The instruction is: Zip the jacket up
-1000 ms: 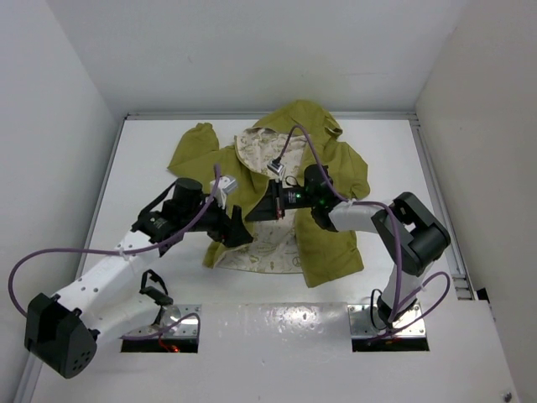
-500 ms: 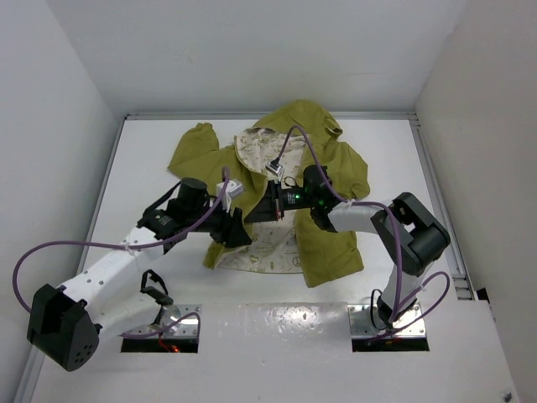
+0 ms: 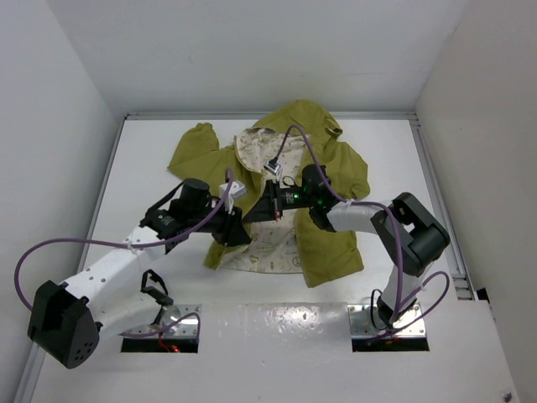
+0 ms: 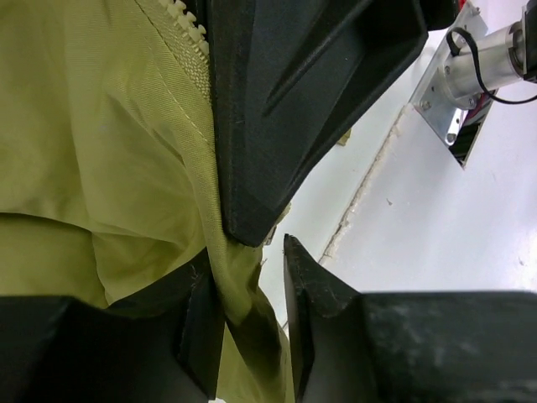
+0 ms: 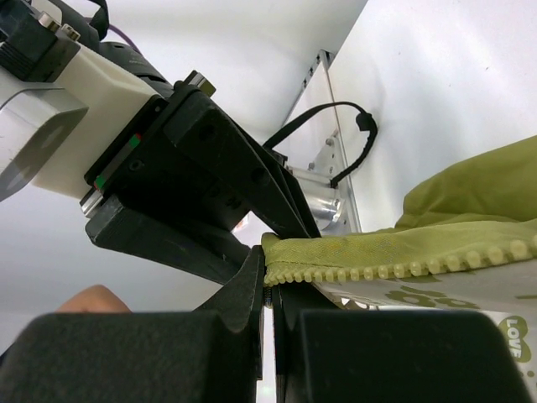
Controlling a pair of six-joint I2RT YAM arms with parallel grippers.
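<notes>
Your left arm (image 3: 109, 269) and right arm (image 3: 361, 214) stretch inward, wrists low. The left gripper (image 3: 236, 228) has its fingers (image 4: 294, 277) closing on a fold of the jacket (image 3: 331, 243). Just beyond those fingertips, the right gripper (image 3: 257, 210) pinches the zipper edge, fingers (image 5: 252, 281) almost touching.

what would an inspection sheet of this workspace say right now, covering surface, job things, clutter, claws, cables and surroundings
surface: white table, with the jacket spread across it
job's things: olive jacket lies with its front open, cream lining showing, zipper teeth not joined
clutter: nothing seen
claws: left claw appears to be closing on the jacket's edge; right claw pinches the toothed edge; the two are close together
cables: purple cables loop off both arms, one arching over the jacket
surroundings: plain white walls on three sides
</notes>
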